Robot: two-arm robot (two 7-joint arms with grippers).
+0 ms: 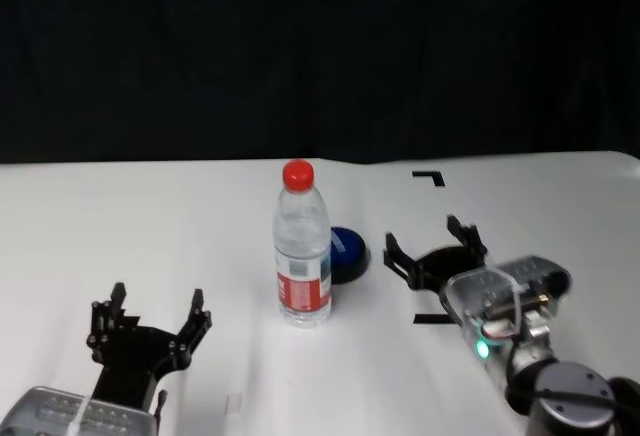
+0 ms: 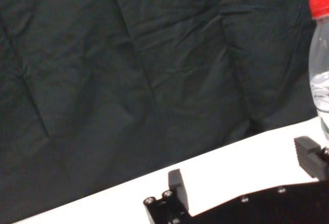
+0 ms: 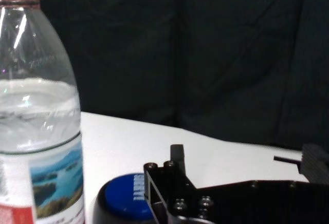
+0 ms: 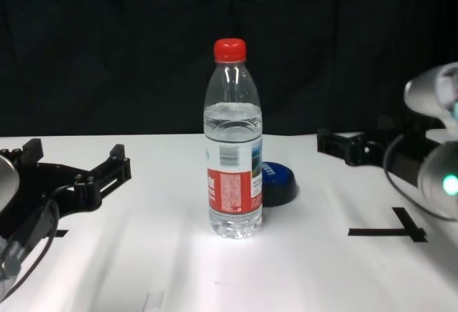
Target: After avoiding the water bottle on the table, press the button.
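Note:
The water bottle [image 1: 303,246] stands upright at the middle of the white table [image 1: 150,226], clear with a red cap. The dark blue button [image 1: 347,252] sits just behind and to the right of it, partly hidden by it. My right gripper [image 1: 430,241] is open and empty, a short way right of the button and apart from it. In the right wrist view the bottle [image 3: 38,106] and the button [image 3: 123,198] lie beside the open fingers [image 3: 177,157]. My left gripper [image 1: 158,301] is open and empty at the near left, well left of the bottle.
A black corner mark [image 1: 430,176] lies at the table's far right. A black cross mark [image 4: 401,232] lies under my right arm. A dark curtain [image 1: 320,56] hangs behind the table's far edge.

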